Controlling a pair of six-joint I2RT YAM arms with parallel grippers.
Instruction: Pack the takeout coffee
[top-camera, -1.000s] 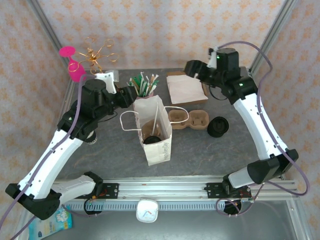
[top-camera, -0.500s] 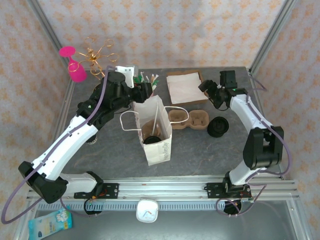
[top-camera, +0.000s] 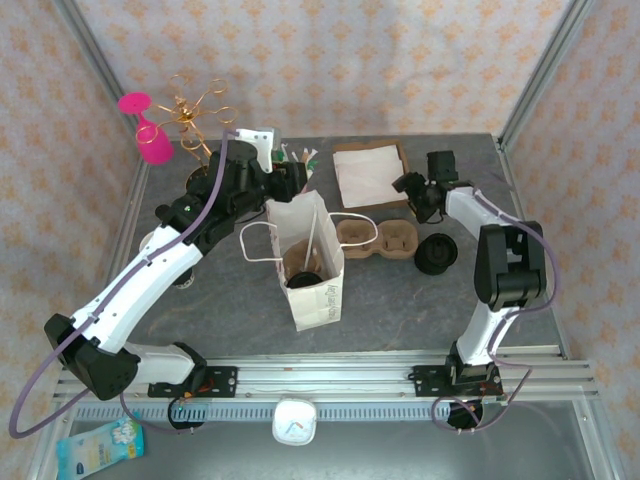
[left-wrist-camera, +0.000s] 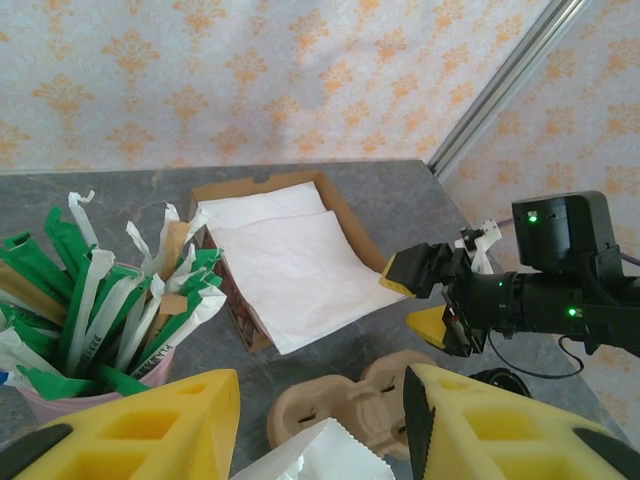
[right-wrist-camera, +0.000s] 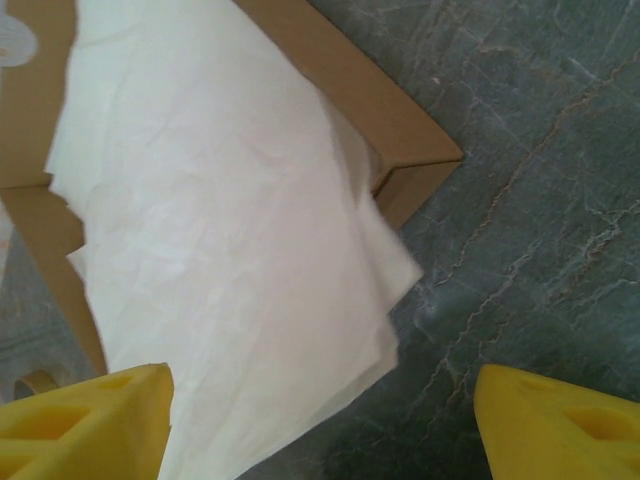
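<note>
In 1 s both arms have swung in. The left hand (top-camera: 293, 178) has come from the left side to the far edge of the bag (top-camera: 320, 290), just beside the straws (left-wrist-camera: 90, 300). The right hand (top-camera: 407, 187) has dropped from high at the far right to the napkins (right-wrist-camera: 220, 230). Bag, carrier (top-camera: 380, 238) and the black round thing (top-camera: 437, 253) right of it haven't moved.

The coffee (top-camera: 303, 279): we take the black lid low inside the bag for it, w/ a white stick (top-camera: 315, 235) leaning above it; the cup body we can't make out. If so, the main step is prob. done and both hands are after extras: napkins on the right, maybe a straw on the left.

Left hand: fingers apart, nothing btwn them, the bag's top edge just below. Right hand: wide, empty, hovering over a corner of the napkins.

Views: from the top the napkins read as 1 white patch in a tray (right-wrist-camera: 400, 135). The right wrist view resolves several sheets, 1 corner spilling past the tray onto the surface (right-wrist-camera: 540, 200). The left wrist view gives the right hand side-on, its 2 fingers clearly parted; from the top they blur into the arm.
</note>
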